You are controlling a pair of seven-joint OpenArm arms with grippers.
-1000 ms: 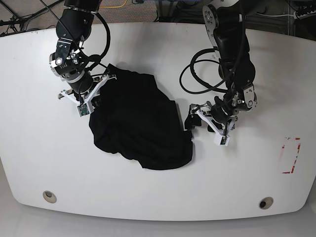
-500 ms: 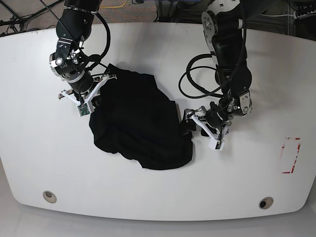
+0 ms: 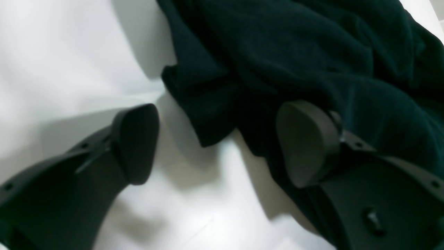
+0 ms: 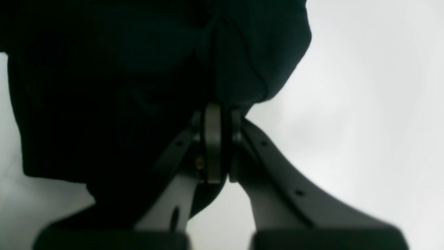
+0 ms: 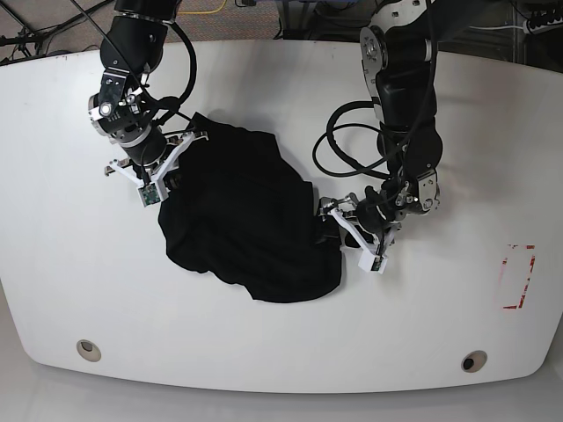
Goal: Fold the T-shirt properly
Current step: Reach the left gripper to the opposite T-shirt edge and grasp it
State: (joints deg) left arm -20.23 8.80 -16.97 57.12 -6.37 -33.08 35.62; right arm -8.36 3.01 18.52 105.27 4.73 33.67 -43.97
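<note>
One T-shirt (image 5: 246, 215); two grippers: right (image 5: 158, 171) clenched on it, left (image 3: 222, 146) spread.

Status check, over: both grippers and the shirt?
Left gripper open at the T-shirt edge. Right gripper shut on cloth. Shirt crumpled on the table. Nothing blocking.

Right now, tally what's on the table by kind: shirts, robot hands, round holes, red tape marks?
Shirts: 1, the black T-shirt, crumpled.
Robot hands: 2, the left hand open at the shirt's edge, the right hand shut on the cloth.
Round holes in the table: 2, one hole and another hole.
Red tape marks: 1, the red outline.
Total: 6
</note>
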